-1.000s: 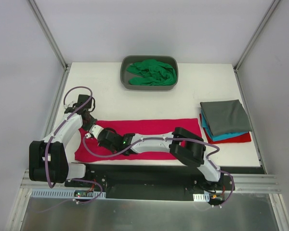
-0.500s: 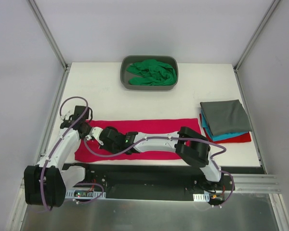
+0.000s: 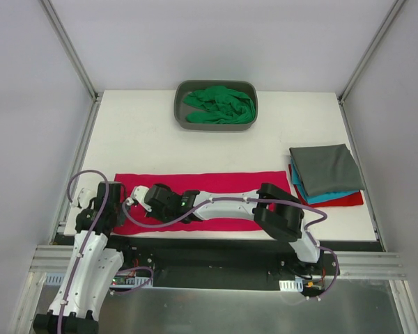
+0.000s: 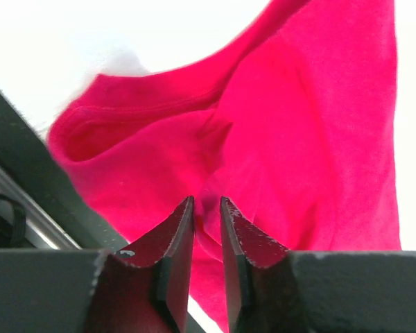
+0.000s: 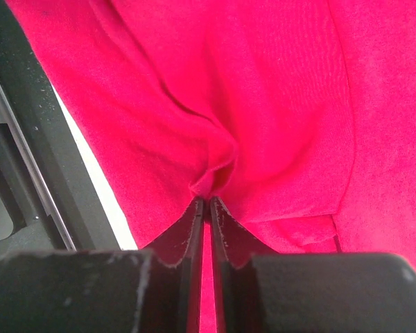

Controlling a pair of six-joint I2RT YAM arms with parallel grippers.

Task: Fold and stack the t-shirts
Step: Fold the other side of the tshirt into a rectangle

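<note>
The crimson-pink t-shirt (image 3: 223, 182) lies as a long folded strip across the near part of the table. My right gripper (image 3: 134, 199) reaches across to its left end and is shut on a pinched fold of it (image 5: 209, 201). My left gripper (image 3: 117, 211) is at the strip's near-left corner, its jaws slightly open and empty just above the pink fabric (image 4: 206, 202). The bright green t-shirt (image 3: 219, 104) lies crumpled in the tub. The dark grey t-shirt (image 3: 325, 169) lies folded on the teal one (image 3: 331, 197) and the red one (image 3: 350, 201) at the right.
The grey plastic tub (image 3: 179, 115) stands at the back centre. The black rail (image 4: 28, 173) runs along the table's near edge just beside the shirt's left end. Frame posts rise at the back corners.
My left arm has swung from the strip's far-left corner toward the near-left edge of the table. The right gripper has stayed at the strip's left end.
</note>
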